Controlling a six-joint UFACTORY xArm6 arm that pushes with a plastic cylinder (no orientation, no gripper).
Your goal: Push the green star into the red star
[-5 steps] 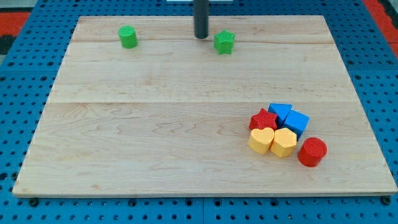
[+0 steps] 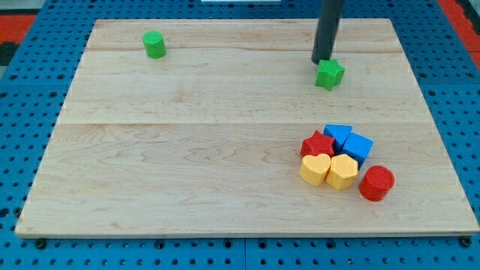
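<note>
The green star (image 2: 329, 74) lies on the wooden board toward the view's upper right. My tip (image 2: 322, 60) stands just above it on its upper-left side, touching or nearly touching it. The red star (image 2: 318, 144) sits lower down at the view's right, at the upper left of a tight cluster of blocks, well below the green star.
The cluster also holds two blue blocks (image 2: 339, 135) (image 2: 358, 147), a yellow heart (image 2: 315, 169), a yellow hexagon-like block (image 2: 343, 172) and a red cylinder (image 2: 376, 183). A green cylinder (image 2: 154, 44) stands at the view's upper left. The board's right edge (image 2: 442, 135) is near the cluster.
My tip has moved to the view's right and slightly down. The green star has been pushed right and down, closer to the red star.
</note>
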